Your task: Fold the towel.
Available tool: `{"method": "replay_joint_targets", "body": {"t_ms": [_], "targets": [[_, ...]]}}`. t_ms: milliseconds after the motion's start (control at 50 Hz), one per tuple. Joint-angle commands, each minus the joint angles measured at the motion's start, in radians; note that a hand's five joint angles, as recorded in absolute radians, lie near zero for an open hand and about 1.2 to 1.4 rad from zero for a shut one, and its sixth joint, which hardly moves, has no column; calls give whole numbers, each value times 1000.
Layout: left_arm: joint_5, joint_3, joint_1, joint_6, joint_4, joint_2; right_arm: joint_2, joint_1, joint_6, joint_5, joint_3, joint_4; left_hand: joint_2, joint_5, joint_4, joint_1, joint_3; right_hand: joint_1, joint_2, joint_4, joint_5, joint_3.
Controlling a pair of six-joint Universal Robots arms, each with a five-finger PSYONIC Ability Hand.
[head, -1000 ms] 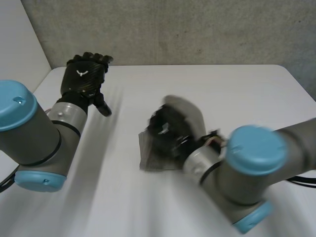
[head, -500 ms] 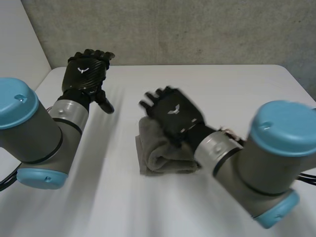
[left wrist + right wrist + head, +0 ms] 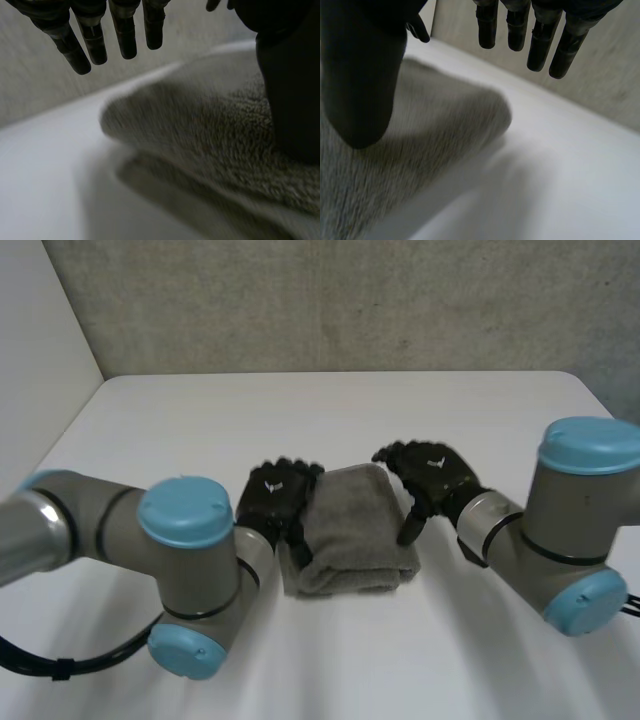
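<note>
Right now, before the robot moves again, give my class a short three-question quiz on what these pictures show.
1. True or false: the grey towel lies spread out in a single layer on the white table.
2. Where is the left hand?
A) at the towel's left edge
B) raised over the table's far corner
C) underneath the towel
3. Fill in: in its wrist view, the right hand has fingers that are ___, not curled round the towel.

Key: 1 false, it is folded into a thick bundle; 2 A; 3 straight.
</note>
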Motion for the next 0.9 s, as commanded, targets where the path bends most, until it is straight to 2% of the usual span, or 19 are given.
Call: {"method": "replay_joint_targets", "body": {"t_ms": [20,140,240,280,300,340,400,440,460,500,660,900], "targets": [[-33,39,-3,7,-54,-58,121,5,-12,0,-84,53,-73,-213,-74,-81,-61,-57,-82,-80,-59,-79],[-33,42,0,10,-79,-9,107,5,-12,0,-98,54,-76,-216,-77,-84,-64,-57,-82,-80,-59,-79],[-33,33,6,10,-100,89,-25,-7,-11,5,-84,53,-76,-216,-77,-84,-64,-57,-82,-80,-59,-79],[-35,33,14,10,-121,166,-129,-9,2,14,-71,51,-76,-216,-77,-84,-64,-57,-82,-80,-59,-79],[-35,33,14,10,-122,166,-129,-9,2,14,-71,51,-76,-216,-77,-84,-64,-57,-82,-80,-59,-79],[-41,32,35,10,-157,248,-232,-10,3,67,-58,53,-73,-213,-74,-82,-61,-57,-82,-80,-59,-79],[-41,32,70,15,-198,331,-281,-12,5,113,-54,53,-76,-216,-77,-84,-64,-57,-82,-80,-59,-79],[-43,29,90,19,-215,376,-359,-18,6,207,-48,59,-76,-216,-77,-84,-64,-57,-82,-80,-59,-79],[-43,29,90,19,-215,376,-360,-18,6,207,-48,59,-76,-216,-77,-84,-64,-57,-82,-80,-59,-79],[-41,22,128,30,-247,449,-408,-47,0,267,-40,94,-82,-222,-83,-90,-70,-57,-82,-80,-59,-79],[-43,-2,162,53,-286,534,-435,-90,0,273,-37,203,-82,-222,-83,-90,-70,-57,-82,-80,-59,-79],[-43,-31,173,44,-281,560,-435,-89,0,267,-34,197,-84,-225,-86,-93,-73,-57,-82,-80,-59,-79]]}}
